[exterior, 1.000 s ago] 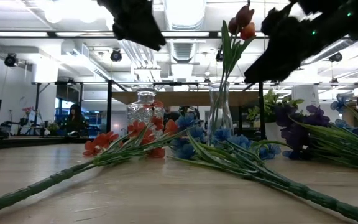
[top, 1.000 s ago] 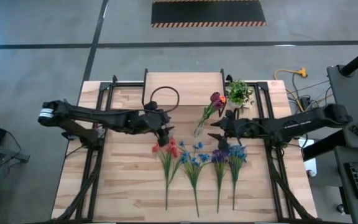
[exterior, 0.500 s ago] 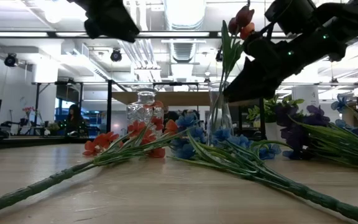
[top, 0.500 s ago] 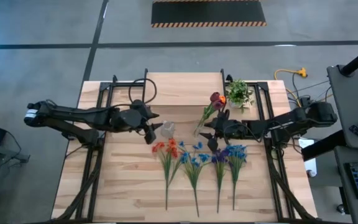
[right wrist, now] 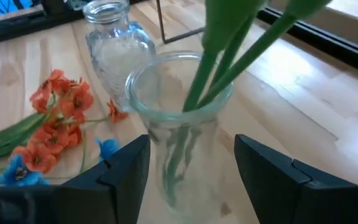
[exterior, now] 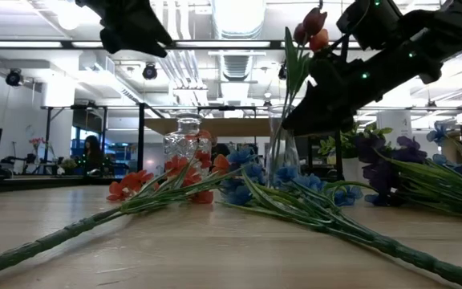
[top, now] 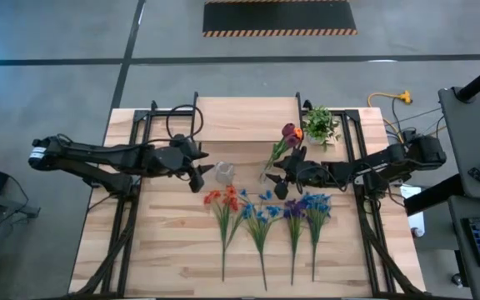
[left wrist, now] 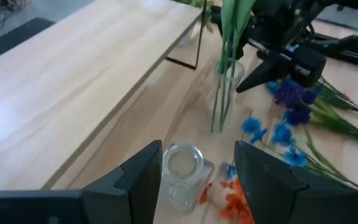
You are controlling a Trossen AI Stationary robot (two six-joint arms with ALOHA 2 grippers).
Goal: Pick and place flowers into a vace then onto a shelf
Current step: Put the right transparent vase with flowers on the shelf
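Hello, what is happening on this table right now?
Two robot arms are arranging artificial flowers. The right gripper is open around a tall clear vase that already holds the dark red tulips, apparently ready to grasp it. The left gripper, also open and empty, hovers near a shorter patterned glass vase. Orange-red, blue and purple flowers lie on the table. The shelf behind is bare.

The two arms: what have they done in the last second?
The left gripper pulled back leftward off the orange flowers, uncovering a small jar. The right gripper slid left to the tall vase with the tulip, jaws open around it. Neither holds anything. The flowers on the table did not move.
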